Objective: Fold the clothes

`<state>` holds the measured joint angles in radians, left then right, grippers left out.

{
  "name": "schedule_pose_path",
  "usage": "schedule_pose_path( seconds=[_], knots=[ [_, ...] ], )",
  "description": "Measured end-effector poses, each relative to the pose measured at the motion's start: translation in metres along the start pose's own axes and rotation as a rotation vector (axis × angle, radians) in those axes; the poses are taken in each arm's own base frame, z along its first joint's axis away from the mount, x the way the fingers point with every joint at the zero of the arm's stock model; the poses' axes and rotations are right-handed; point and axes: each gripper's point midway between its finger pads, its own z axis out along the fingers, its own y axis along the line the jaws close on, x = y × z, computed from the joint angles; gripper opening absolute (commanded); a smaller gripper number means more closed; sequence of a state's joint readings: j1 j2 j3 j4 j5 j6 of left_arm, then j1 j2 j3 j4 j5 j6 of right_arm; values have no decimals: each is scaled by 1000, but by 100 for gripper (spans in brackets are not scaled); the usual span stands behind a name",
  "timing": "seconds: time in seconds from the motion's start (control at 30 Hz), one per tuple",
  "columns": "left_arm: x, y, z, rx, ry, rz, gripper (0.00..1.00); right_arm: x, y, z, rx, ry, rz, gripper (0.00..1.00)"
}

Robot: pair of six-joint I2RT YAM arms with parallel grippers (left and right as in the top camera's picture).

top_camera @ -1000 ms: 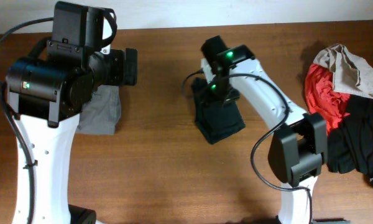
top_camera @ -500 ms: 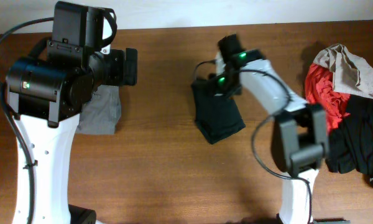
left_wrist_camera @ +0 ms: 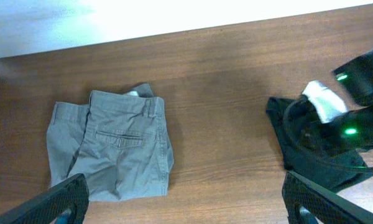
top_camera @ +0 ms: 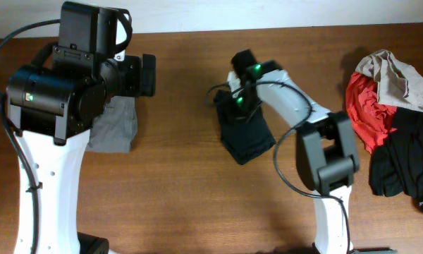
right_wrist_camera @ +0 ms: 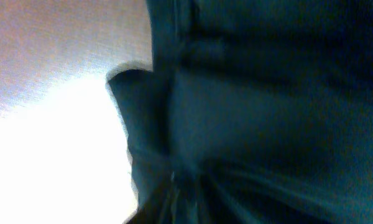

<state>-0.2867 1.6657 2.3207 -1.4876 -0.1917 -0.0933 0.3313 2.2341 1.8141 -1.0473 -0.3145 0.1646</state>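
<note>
Clothes meet the right end effector point(top_camera: 236, 102) at the far edge of a folded black garment point(top_camera: 248, 137), mid-bench. Its wrist view is filled with dark, bunched fabric and no fingers show, so I cannot tell whether it is clamped on the cloth or merely pressed against it. The left end effector point(left_wrist_camera: 186, 208) hangs empty with its fingers wide apart, above folded grey trousers point(left_wrist_camera: 112, 149) lying flat on the wooden bench point(top_camera: 176, 197) to the left. Well apart, at the right edge, a loose heap point(top_camera: 391, 113) of red, beige and black pieces lies unfolded. All of it looks light, limp and unbreakable. It should drape and slide on the wood, so a pinch at a hem or corner, through every layer, seems the best hold. No brand, label or writing can be read on any piece.
</note>
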Motion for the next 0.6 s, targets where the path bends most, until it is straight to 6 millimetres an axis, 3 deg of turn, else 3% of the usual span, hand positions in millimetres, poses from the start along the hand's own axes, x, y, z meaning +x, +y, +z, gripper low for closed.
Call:
schedule_pose_path(
  seconds=[0.17, 0.27, 0.33, 0.47, 0.53, 0.6],
  knots=[
    [-1, 0, 0, 0, -4, -1, 99, 7, -11, -72, -10, -37, 36, 9],
    [-2, 0, 0, 0, -6, -1, 99, 20, -23, -100, 14, -39, 65, 6],
    [-2, 0, 0, 0, -7, -1, 99, 27, -30, -92, 40, -20, 70, 4],
    [-1, -2, 8, 3, 10, 2, 99, 57, -53, -42, 74, 76, 94, 4],
    [3, -9, 22, 26, 48, 8, 99, 82, -65, -12, 86, 142, 110, 4],
    [8, -16, 37, 47, 92, 15, 99, 95, -71, 3, 90, 168, 116, 4]
  ],
)
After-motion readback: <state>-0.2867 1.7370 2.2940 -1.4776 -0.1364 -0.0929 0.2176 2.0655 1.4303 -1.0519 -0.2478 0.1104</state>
